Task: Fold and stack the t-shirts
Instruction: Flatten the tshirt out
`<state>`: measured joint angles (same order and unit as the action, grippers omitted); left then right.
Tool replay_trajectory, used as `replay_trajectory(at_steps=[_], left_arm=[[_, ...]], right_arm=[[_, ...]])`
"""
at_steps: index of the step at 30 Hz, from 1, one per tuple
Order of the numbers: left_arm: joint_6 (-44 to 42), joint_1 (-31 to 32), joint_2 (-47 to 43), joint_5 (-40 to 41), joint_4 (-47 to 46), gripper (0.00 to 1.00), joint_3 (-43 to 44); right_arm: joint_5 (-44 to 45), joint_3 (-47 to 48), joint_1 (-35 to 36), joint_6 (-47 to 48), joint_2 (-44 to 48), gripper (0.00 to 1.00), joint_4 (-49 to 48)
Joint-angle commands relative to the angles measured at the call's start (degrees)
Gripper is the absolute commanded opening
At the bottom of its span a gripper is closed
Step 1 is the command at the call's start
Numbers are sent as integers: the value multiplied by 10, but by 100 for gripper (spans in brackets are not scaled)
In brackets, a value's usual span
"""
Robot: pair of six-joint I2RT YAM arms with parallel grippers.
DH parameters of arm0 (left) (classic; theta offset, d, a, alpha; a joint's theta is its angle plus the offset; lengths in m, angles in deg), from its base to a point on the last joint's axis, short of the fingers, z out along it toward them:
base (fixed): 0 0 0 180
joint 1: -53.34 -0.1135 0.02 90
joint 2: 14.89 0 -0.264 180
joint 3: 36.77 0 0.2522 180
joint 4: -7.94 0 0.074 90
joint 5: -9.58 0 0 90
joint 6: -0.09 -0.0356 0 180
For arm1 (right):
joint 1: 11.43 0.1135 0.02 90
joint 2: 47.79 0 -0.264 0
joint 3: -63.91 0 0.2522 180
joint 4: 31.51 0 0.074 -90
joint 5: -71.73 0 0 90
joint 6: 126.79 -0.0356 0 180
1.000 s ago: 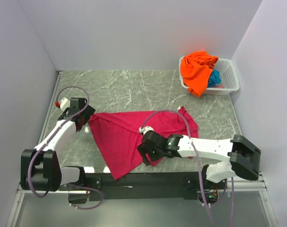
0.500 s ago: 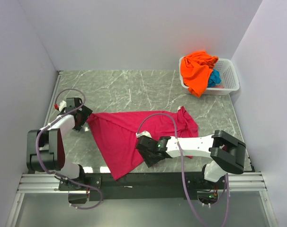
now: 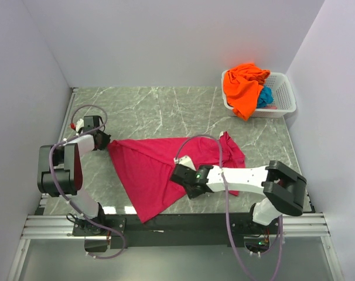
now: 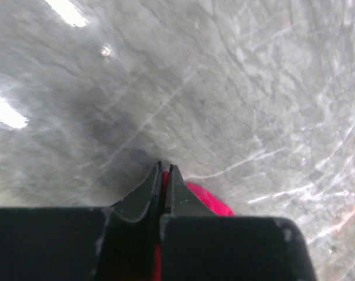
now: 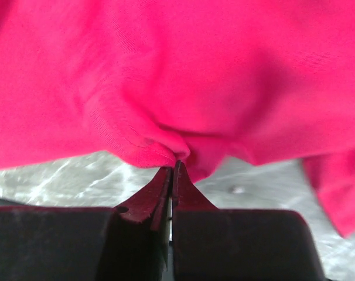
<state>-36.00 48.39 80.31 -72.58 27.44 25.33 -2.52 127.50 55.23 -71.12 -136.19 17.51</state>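
Magenta-pink cloth t-shirt [image 3: 160,167]: laid out flat but askew on grey marble-patterned tabletop [image 3: 166,111], in the near half, between the two arms; one corner drawn out to the left, a long point reaching toward the near table edge, a bunched portion at the upper right. Left gripper [image 3: 105,142]: low to the table at the t-shirt's leftmost corner; jaws pressed together; in the left wrist view, fingertips [image 4: 154,187] closed to a thin line, with a sliver of the same t-shirt [image 4: 208,202] showing between and just beside them, so clamped on that corner. Right gripper [image 3: 180,174]: over the middle of the t-shirt, toward its near edge; jaws closed to a hairline; in the right wrist view, fingertips [image 5: 160,187] pinching a puckered fold of the t-shirt [image 5: 195,76], bare tabletop visible beneath the fold. Bright orange cloth t-shirt [image 3: 243,86]: heaped in white plastic lattice basket [image 3: 286,100] at the far right corner of the table, draped over the basket's near left rim. Teal-blue cloth t-shirt [image 3: 265,96]: crumpled in the same basket, touching the orange one and partly under it. Basket and contents well apart from the magenta-pink cloth t-shirt.
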Motion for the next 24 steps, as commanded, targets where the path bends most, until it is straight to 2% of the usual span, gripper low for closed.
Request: replay_trajectory(at_steps=[1,5,9,17,24], left_arm=[[-13,0,23,-41,9,1,-13],[-22,1,-6,-54,-17,1,-31],[-34,6,-68,-54,-20,1,-38],[-49,68,-257,86,65,1,18],[-66,121,-409,109,75,1,56]], right_arm=[[71,29,-31,-21,51,0,32],[89,46,-100,-14,103,0,19],[143,82,-156,10,151,0,2],[201,160,-269,112,241,0,-55],[223,260,-307,226,280,0,-100]])
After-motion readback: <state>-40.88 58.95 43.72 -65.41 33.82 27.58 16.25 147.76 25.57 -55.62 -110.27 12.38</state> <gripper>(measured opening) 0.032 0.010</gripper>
